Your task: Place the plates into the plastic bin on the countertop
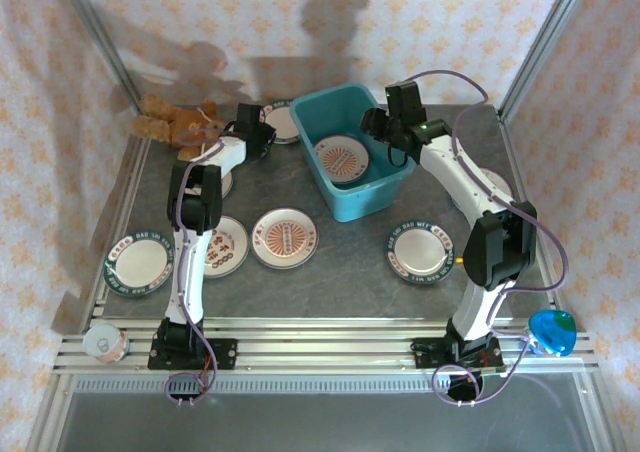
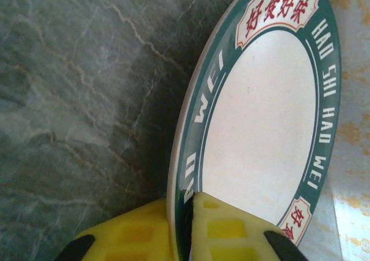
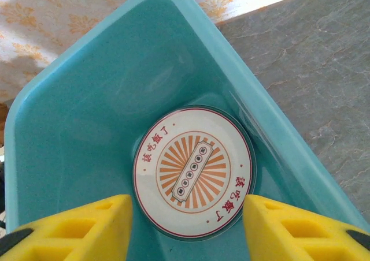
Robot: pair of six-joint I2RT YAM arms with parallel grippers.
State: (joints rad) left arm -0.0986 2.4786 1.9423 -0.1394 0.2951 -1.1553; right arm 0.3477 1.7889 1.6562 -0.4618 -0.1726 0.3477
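At the far edge of the counter (image 1: pixel 330 282), my left gripper (image 2: pixel 189 206) is pinching the green-rimmed plate (image 2: pixel 266 128), rim partly hiding behind the pads (image 2: pixel 231 232); my right gripper (image 3: pixel 186 209) is hanging wide over the bin (image 3: pixel 87 99), orange plate (image 3: pixel 193 171) inside.

Top view overlooks whole countertop (image 1: pixel 350 272); wrist views close, right shares plastic bin (image 1: pixel 372 200)
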